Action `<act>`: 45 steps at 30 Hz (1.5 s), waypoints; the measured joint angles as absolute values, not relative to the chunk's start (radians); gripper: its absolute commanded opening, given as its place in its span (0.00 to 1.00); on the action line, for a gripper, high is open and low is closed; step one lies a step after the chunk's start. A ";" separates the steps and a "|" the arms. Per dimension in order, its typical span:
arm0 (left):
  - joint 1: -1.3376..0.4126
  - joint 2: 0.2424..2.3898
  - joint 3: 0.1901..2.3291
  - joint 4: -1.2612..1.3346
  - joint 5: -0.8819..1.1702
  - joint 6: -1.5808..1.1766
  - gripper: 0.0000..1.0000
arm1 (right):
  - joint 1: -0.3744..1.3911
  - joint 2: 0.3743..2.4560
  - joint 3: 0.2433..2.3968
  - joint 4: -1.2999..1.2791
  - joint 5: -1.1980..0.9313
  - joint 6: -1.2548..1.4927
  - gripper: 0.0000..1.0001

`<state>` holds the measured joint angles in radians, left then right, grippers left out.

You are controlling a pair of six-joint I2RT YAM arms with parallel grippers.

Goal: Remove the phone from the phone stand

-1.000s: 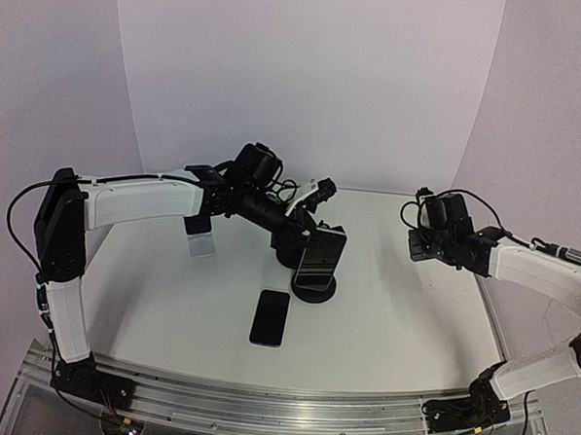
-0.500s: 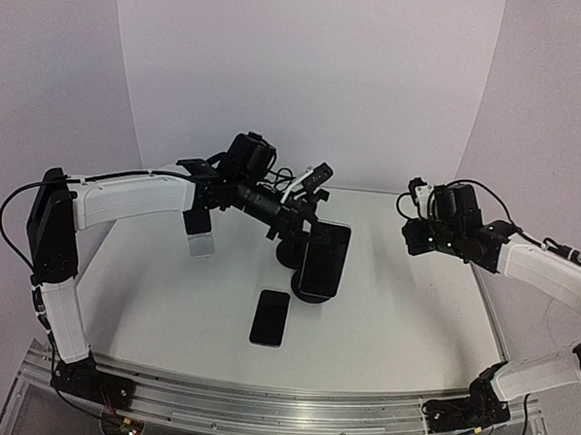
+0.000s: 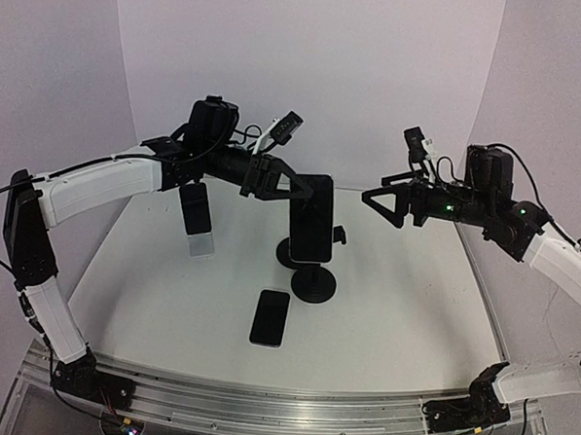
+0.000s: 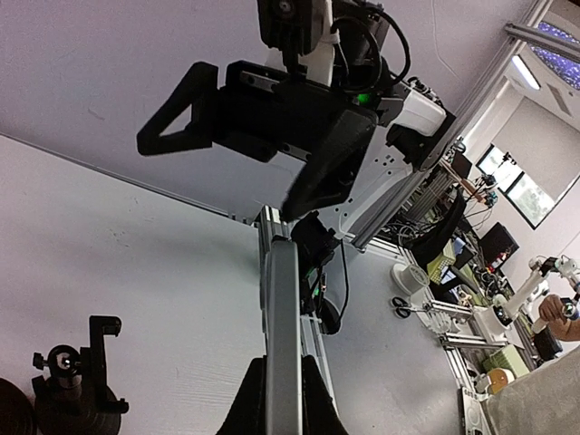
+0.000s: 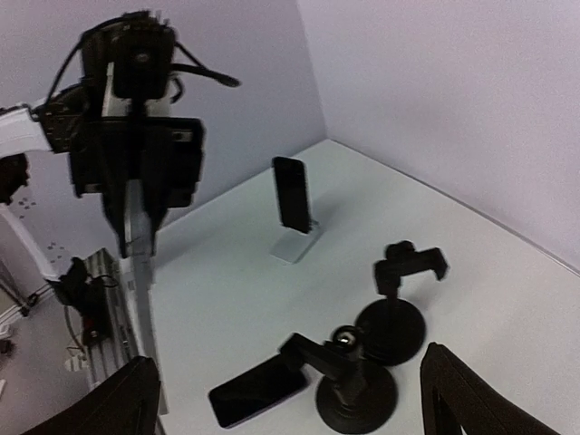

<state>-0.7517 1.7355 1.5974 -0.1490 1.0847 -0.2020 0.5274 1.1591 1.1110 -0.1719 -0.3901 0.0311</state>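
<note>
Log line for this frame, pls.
left fingers: shut on phone, held in air above phone stand | right fingers: open, empty, raised | phone stand: empty

Phone [image 3: 312, 217]: glossy black glass face, mirror-smooth; in the left wrist view its edge shows as a satin grey metal band. Phone stand [image 3: 314, 285]: matt black throughout, plastic or painted metal not distinguishable. Table [image 3: 150, 298]: smooth, matt white surface. Second phone [image 3: 270, 317]: the same glossy dark glass. Rail [image 3: 261, 399]: bare brushed aluminium. Left arm shell [image 3: 97, 183]: smooth white plastic with a slight sheen. Left gripper [image 3: 305, 186]: matt black plastic fingers.
</note>
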 measured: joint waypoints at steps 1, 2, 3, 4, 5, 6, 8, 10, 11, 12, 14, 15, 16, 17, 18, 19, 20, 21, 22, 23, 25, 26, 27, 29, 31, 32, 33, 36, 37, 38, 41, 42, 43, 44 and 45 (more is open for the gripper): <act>-0.749 1.730 1.597 -0.147 1.089 -0.205 0.00 | 0.533 1.159 1.111 -0.161 -0.412 0.038 0.92; -0.743 1.715 1.597 -0.144 1.098 -0.211 0.00 | 0.557 1.159 1.111 -0.127 -0.468 0.054 0.91; -0.741 1.707 1.597 -0.142 1.102 -0.213 0.00 | 0.577 1.159 1.111 -0.100 -0.501 0.065 0.90; -0.740 1.701 1.597 -0.138 1.105 -0.215 0.00 | 0.592 1.159 1.111 -0.080 -0.519 0.072 0.88; -0.740 1.694 1.597 -0.137 1.108 -0.216 0.00 | 0.614 1.159 1.111 -0.051 -0.538 0.086 0.87; -0.740 1.689 1.597 -0.137 1.110 -0.216 0.00 | 0.633 1.161 1.111 -0.028 -0.553 0.100 0.85; -0.740 1.683 1.597 -0.137 1.118 -0.216 0.00 | 0.665 1.172 1.111 0.010 -0.565 0.117 0.80; -0.741 1.680 1.597 -0.136 1.126 -0.217 0.00 | 0.695 1.197 1.111 0.042 -0.569 0.133 0.71; -0.741 1.680 1.597 -0.135 1.127 -0.217 0.00 | 0.700 1.205 1.111 0.046 -0.569 0.132 0.63; -0.741 1.680 1.597 -0.133 1.127 -0.217 0.00 | 0.717 1.236 1.111 0.059 -0.571 0.141 0.60; -0.741 1.680 1.597 -0.130 1.127 -0.217 0.00 | 0.727 1.264 1.111 0.061 -0.570 0.147 0.51; -0.741 1.680 1.597 -0.130 1.127 -0.217 0.00 | 0.731 1.277 1.111 0.061 -0.569 0.150 0.46; -0.741 1.680 1.597 -0.130 1.127 -0.217 0.00 | 0.735 1.292 1.111 0.059 -0.569 0.160 0.41; -0.740 1.680 1.597 -0.130 1.127 -0.216 0.00 | 0.736 1.299 1.111 0.061 -0.569 0.163 0.37; -0.741 1.680 1.597 -0.130 1.127 -0.216 0.00 | 0.737 1.302 1.111 0.064 -0.570 0.165 0.36; -0.741 1.680 1.597 -0.130 1.127 -0.216 0.00 | 0.737 1.302 1.111 0.067 -0.571 0.164 0.36; -0.741 1.680 1.597 -0.130 1.127 -0.216 0.00 | 0.738 1.302 1.111 0.071 -0.572 0.165 0.35; -0.741 1.680 1.597 -0.130 1.127 -0.216 0.00 | 0.739 1.302 1.111 0.078 -0.574 0.167 0.35; -0.741 1.680 1.597 -0.130 1.127 -0.216 0.00 | 0.740 1.303 1.111 0.081 -0.574 0.167 0.32; -0.741 1.680 1.597 -0.130 1.127 -0.216 0.00 | 0.741 1.306 1.111 0.094 -0.577 0.169 0.31; -0.741 1.680 1.597 -0.130 1.127 -0.215 0.00 | 0.741 1.316 1.113 0.111 -0.580 0.174 0.28; -0.741 1.680 1.597 -0.130 1.127 -0.215 0.00 | 0.741 1.321 1.113 0.115 -0.580 0.174 0.26; -0.741 1.680 1.597 -0.131 1.125 -0.215 0.00 | 0.741 1.331 1.118 0.118 -0.584 0.178 0.24; -0.738 1.680 1.597 -0.131 1.123 -0.213 0.00 | 0.741 1.341 1.123 0.121 -0.590 0.180 0.20; -0.736 1.680 1.597 -0.131 1.123 -0.212 0.00 | 0.742 1.349 1.128 0.125 -0.596 0.184 0.09; -0.736 1.680 1.597 -0.130 1.122 -0.211 0.00 | 0.743 1.351 1.131 0.127 -0.603 0.187 0.07; -0.735 1.680 1.597 -0.130 1.121 -0.211 0.00 | 0.743 1.354 1.135 0.128 -0.609 0.187 0.05; -0.733 1.680 1.597 -0.129 1.124 -0.205 0.00 | 0.747 1.357 1.139 0.129 -0.615 0.198 0.00; -0.733 1.680 1.597 -0.127 1.124 -0.199 0.00 | 0.747 1.359 1.141 0.129 -0.628 0.211 0.00; -0.733 1.680 1.596 -0.125 1.124 -0.198 0.00 | 0.747 1.360 1.141 0.130 -0.630 0.214 0.00; -0.732 1.680 1.595 -0.121 1.126 -0.199 0.12 | 0.747 1.362 1.144 0.130 -0.634 0.220 0.00; -0.732 1.680 1.595 -0.122 1.126 -0.199 0.28 | 0.747 1.362 1.144 0.130 -0.634 0.222 0.00; -0.732 1.680 1.595 -0.122 1.124 -0.200 0.42 | 0.747 1.362 1.144 0.131 -0.633 0.222 0.00; -0.732 1.680 1.595 -0.121 1.123 -0.196 0.48 | 0.748 1.362 1.144 0.131 -0.629 0.222 0.00; -0.732 1.680 1.595 -0.122 1.123 -0.200 0.57 | 0.748 1.362 1.143 0.129 -0.619 0.222 0.00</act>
